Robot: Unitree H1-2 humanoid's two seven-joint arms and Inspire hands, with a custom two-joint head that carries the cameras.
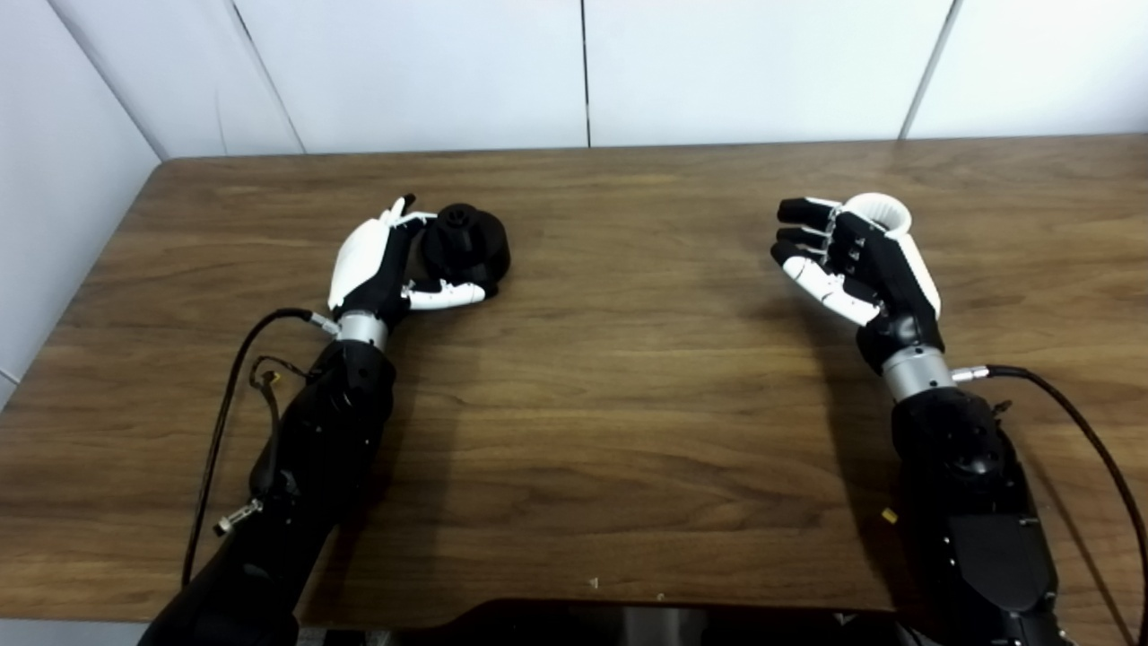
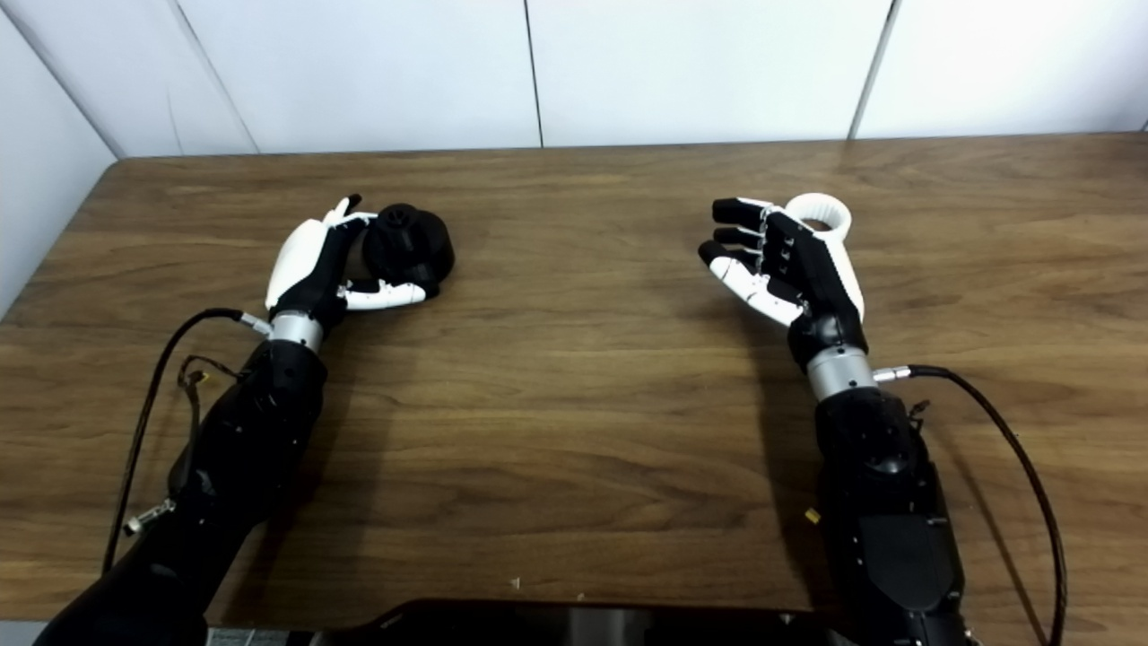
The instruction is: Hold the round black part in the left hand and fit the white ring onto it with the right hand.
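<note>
The round black part [image 1: 466, 240] rests on the wooden table [image 1: 628, 404] at the left. My left hand [image 1: 372, 260] stands right beside it on its left, palm toward it. The hand's thumb reaches along the part's front and its fingers point up behind the part's left edge, not wrapped around it. The white ring [image 1: 879, 213] is held above the table at the right, partly hidden behind my right hand [image 1: 852, 265]. That hand hovers over the table, partly closed and holding the ring.
White wall panels [image 1: 583, 72] rise behind the table's far edge. A wall [image 1: 54, 197] runs along the table's left side. A dark object [image 1: 628, 624] sits at the near edge. Cables [image 1: 224, 395] trail from both forearms.
</note>
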